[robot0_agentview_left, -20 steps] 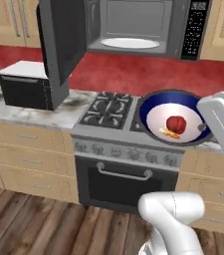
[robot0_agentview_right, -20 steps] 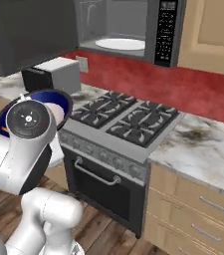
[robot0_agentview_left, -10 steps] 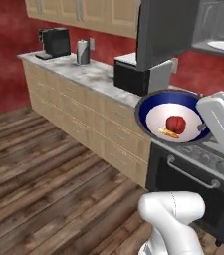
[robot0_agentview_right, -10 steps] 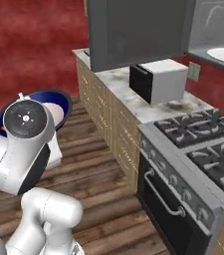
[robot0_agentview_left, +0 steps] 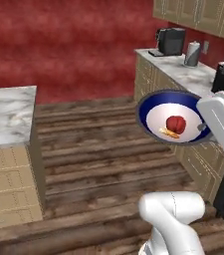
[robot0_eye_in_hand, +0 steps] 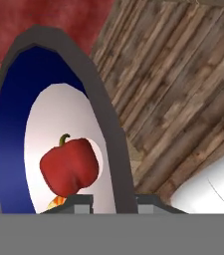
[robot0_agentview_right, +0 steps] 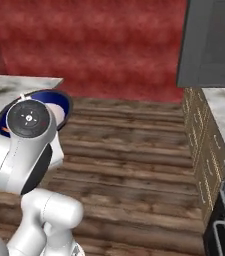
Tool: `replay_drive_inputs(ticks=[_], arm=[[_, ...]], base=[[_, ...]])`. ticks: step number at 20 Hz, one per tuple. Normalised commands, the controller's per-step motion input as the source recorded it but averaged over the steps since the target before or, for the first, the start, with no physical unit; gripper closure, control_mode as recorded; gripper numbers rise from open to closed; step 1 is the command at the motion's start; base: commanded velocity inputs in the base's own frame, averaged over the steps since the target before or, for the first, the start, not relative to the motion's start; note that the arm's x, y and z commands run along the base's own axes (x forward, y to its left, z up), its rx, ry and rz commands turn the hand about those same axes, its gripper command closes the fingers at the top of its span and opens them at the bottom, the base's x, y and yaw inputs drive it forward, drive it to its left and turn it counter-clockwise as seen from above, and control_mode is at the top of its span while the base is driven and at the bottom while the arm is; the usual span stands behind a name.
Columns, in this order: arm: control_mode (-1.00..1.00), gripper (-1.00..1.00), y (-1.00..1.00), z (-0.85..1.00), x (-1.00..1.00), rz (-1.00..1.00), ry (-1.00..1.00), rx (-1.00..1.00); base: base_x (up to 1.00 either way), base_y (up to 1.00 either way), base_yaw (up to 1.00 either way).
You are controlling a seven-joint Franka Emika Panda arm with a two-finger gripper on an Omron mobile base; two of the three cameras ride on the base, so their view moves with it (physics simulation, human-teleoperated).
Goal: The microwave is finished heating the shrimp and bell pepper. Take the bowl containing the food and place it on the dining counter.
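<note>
Two food pieces sitting inside the bowl point(robot0_agentview_left: 169, 117), held in mid-air over the wooden floor point(robot0_agentview_left: 98, 149): the red bell pepper point(robot0_agentview_left: 176, 123) near the middle of the white inside, the small orange shrimp point(robot0_agentview_left: 169, 133) just beside it toward the bowl's near rim. Bowl kept roughly level, dark blue rim all round, gripped at its right rim by the gripper point(robot0_agentview_left: 202, 127). Seen from the hand camera, fingertips point(robot0_eye_in_hand: 81, 201) closed down on the rim, one inside and one outside the bowl point(robot0_eye_in_hand: 14, 124), with the bell pepper point(robot0_eye_in_hand: 69, 166) just beyond the inner tip and a sliver of the shrimp point(robot0_eye_in_hand: 56, 202) peeking from under it.

Off to the left of the left base view, the dining counter point(robot0_agentview_left: 6, 114), its marble corner nearest the bowl yet well apart from it, tan drawers below. Same counter edge point(robot0_agentview_right: 14, 85) visible in the right base view behind the bowl point(robot0_agentview_right: 59, 100), largely hidden there by the arm's round joint.

At the right of the left base view, a marble-topped cabinet run point(robot0_agentview_left: 183, 74) along the red wall point(robot0_agentview_left: 73, 45), carrying a black coffee machine point(robot0_agentview_left: 170, 41) near its far corner and a pale canister point(robot0_agentview_left: 193, 54) just beside it. Dark grey microwave door point(robot0_agentview_right: 211, 42) hanging open at the upper right of the right base view.
</note>
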Motion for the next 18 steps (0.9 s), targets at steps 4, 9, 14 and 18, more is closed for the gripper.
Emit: replay_drive_inputs(ticks=[4,9,14,18], arm=[[1.00,1.00,0.00,0.00,0.00,0.00,0.00,0.00],[1.00,1.00,0.00,0.00,0.00,0.00,0.00,0.00],[1.00,1.00,0.00,0.00,0.00,0.00,0.00,0.00],[1.00,1.00,0.00,0.00,0.00,0.00,0.00,0.00]], base=[[0.61,0.36,0.66],[1.00,0.54,0.45],[1.00,0.95,0.31],[1.00,0.63,0.35]])
